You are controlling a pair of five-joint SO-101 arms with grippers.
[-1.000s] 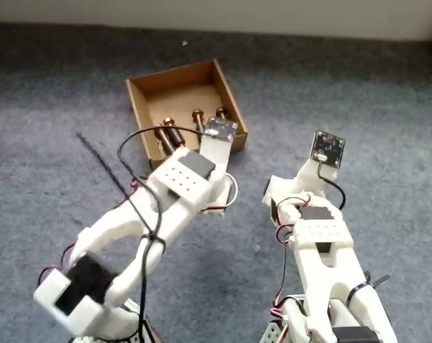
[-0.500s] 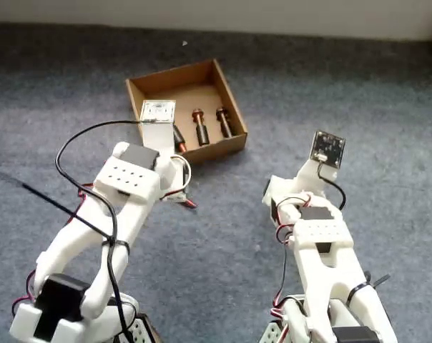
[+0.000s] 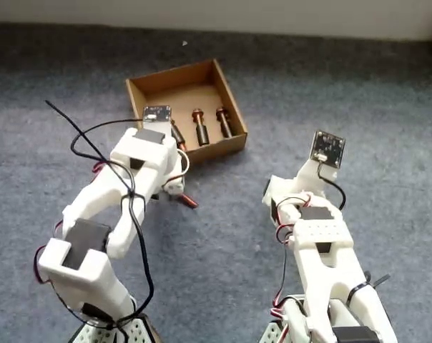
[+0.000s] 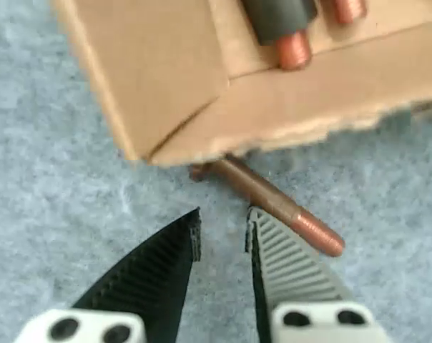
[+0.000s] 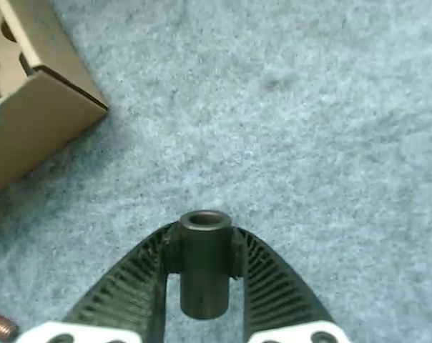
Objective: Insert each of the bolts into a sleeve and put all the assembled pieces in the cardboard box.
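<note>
Grey carpet [image 3: 388, 107] | box [image 3: 172, 74] at 11 o'clock, assembled pieces [image 3: 199, 127] inside | left pincer [image 4: 224, 218] slightly parted, empty, just off box's 6 o'clock wall | right pincer [image 5: 203, 239] at box's 4 o'clock, clamped on sleeve [image 5: 203, 264] | loose bolt [image 4: 273, 204] flat on carpet, just beside that wall, near left pincer's tips.

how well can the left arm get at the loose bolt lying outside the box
Probably yes: the left gripper is open just short of the bolt, which lies bare on the carpet with nothing over it. One end sits by the cardboard box wall, so a finger might catch there.
</note>
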